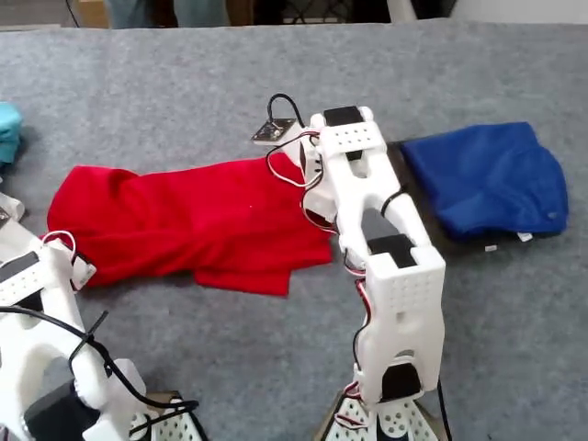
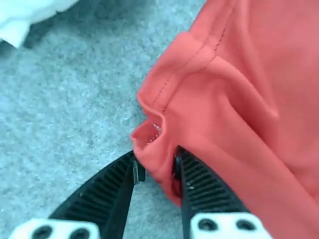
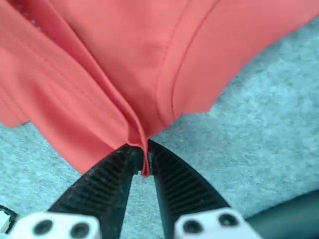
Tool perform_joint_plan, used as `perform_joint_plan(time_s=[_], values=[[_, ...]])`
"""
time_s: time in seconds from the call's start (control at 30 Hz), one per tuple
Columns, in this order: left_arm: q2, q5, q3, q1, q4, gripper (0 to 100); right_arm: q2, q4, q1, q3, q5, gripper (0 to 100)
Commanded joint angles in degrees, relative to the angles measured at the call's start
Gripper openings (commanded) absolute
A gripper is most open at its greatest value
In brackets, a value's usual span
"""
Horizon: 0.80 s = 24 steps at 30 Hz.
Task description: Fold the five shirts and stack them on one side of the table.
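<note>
The red shirt lies spread lengthwise across the middle of the grey table, rumpled, with a loose flap hanging toward the near edge around its middle. At its left end the left gripper is closing on the cloth: a folded bit of stitched hem is bunched between the black ribbed fingers, and the fabric bulges up just past the tips. In the high view the left arm stands at the near left corner, its wrist right at that end of the shirt. At the other end the right gripper is pinched almost closed on a thin ridge of red cloth where two creases meet, with the shirt fanning out beyond the tips and bare table on either side. The right arm stretches from the near edge up the middle of the table, its wrist over the shirt's right end. A blue shirt lies in a bundled, roughly folded heap on the right side of the table, just beside the right arm and apart from the red one. A teal cloth shows at the far left edge. In the left wrist view the teal cloth lies on the table, apart from the red hem.
</note>
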<state>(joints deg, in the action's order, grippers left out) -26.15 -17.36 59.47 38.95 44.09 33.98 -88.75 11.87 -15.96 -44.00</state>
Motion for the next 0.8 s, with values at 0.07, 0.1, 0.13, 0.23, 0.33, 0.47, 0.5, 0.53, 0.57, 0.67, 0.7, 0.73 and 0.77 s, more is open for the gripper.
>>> perform_joint_plan(time_s=[0.07, 0.1, 0.13, 0.23, 0.33, 0.47, 0.5, 0.53, 0.57, 0.67, 0.7, 0.73, 0.77], values=[[-2.02, -0.09, -2.33, -0.48, -0.26, 2, -0.31, -0.53, -0.44, -0.57, -0.26, 1.5], [-2.02, -0.09, -3.03, -0.48, -0.18, 3, -0.31, -0.70, -0.44, -0.66, -0.26, 1.5], [-2.02, -0.09, -3.74, -0.48, 0.09, 3, -0.40, -0.70, -0.53, -0.66, -0.26, 1.5], [-2.02, -0.09, -7.96, -0.48, 4.48, 3, -0.66, -0.79, -0.70, -0.66, -0.26, 1.5], [-2.02, -0.09, -14.37, -0.57, 10.73, 3, -1.54, -1.93, -0.53, -0.92, -0.18, 1.5], [-2.02, 1.05, -25.27, -0.57, 18.99, 3, -5.85, -5.01, -0.44, -4.70, 0.97, 1.5], [-2.02, 1.76, -28.79, -0.57, 21.45, 3, -7.34, -5.71, -0.44, -6.37, 1.76, 1.5], [-1.85, 2.29, -32.48, -0.57, 23.65, 3, -9.19, -6.77, -0.44, -8.40, 2.29, 1.5], [-1.67, 2.46, -36.44, -0.57, 25.93, 3, -11.03, -7.91, -0.53, -10.59, 2.64, 1.5], [-1.58, 2.73, -49.45, -0.57, 32.35, 3, -17.19, -10.02, -0.70, -17.71, 4.40, 1.5], [-1.49, 2.73, -53.32, -0.66, 33.67, 3, -19.30, -10.02, -0.70, -19.65, 5.01, 1.5], [-1.49, 2.81, -56.92, -0.66, 34.73, 3, -21.41, -10.02, -0.70, -21.76, 5.71, 1.5], [-1.49, 2.81, -60.35, -0.66, 35.52, 3, -23.52, -10.02, -0.70, -23.78, 6.42, 1.5]])
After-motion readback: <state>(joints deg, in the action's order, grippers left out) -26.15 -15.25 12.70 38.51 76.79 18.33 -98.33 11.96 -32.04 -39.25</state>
